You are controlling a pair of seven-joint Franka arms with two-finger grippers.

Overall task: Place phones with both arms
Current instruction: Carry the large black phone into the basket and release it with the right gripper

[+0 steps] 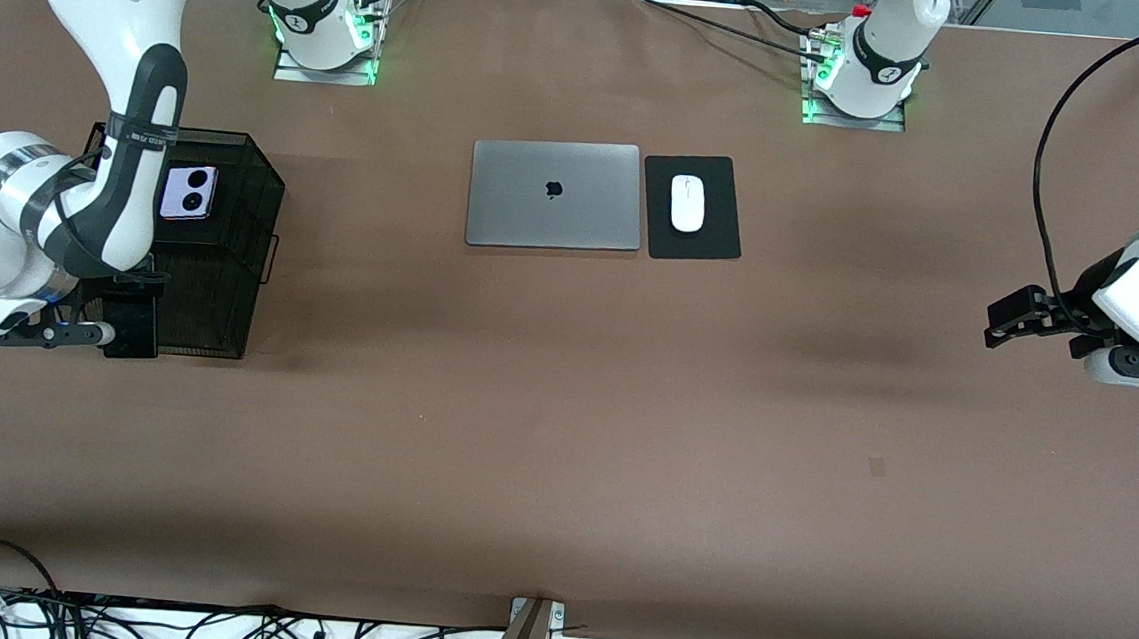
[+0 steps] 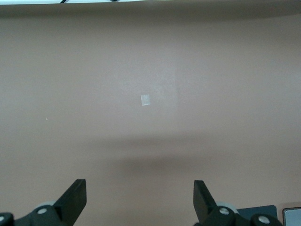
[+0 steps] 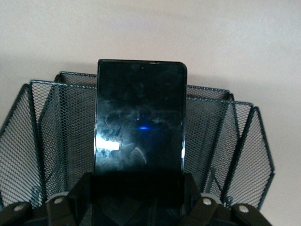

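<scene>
From the front, we see the right arm reaching down at its own end of the bench (image 1: 561, 439), its right claw (image 1: 117, 333) low at the edge of a black wire rack (image 1: 222, 265) that lies nearest the camera. A long black phone (image 1: 133, 327) sits between its fingers, just at that edge. A lilac phone (image 1: 187, 193) with two black circles already rests in the rack, in a slot farther from the camera. The left arm waits at its end, its left claw (image 1: 1015, 321) hanging over bare bench. A grey laptop (image 1: 554, 194) and a white mouse (image 1: 687, 203) on a black pad (image 1: 692, 208) lie mid-bench, well apart from both arms.

In the left wrist view, the left claw (image 2: 140, 197) is spread wide and holds nothing; only bare bench with a small pale mark (image 2: 145, 100) lies under it.

In the right wrist view, the right claw (image 3: 136, 197) is closed on the lower end of the long black phone (image 3: 139, 125), which stands upright in front of the wire rack (image 3: 225, 136) and its dividers.

We judge the step in hand is seating this phone into a slot. Whether its lower edge is already in a slot, we cannot tell. Next, we think the claw needs to line it up between two dividers, lower it until the rack bears it, then spread and lift clear.
</scene>
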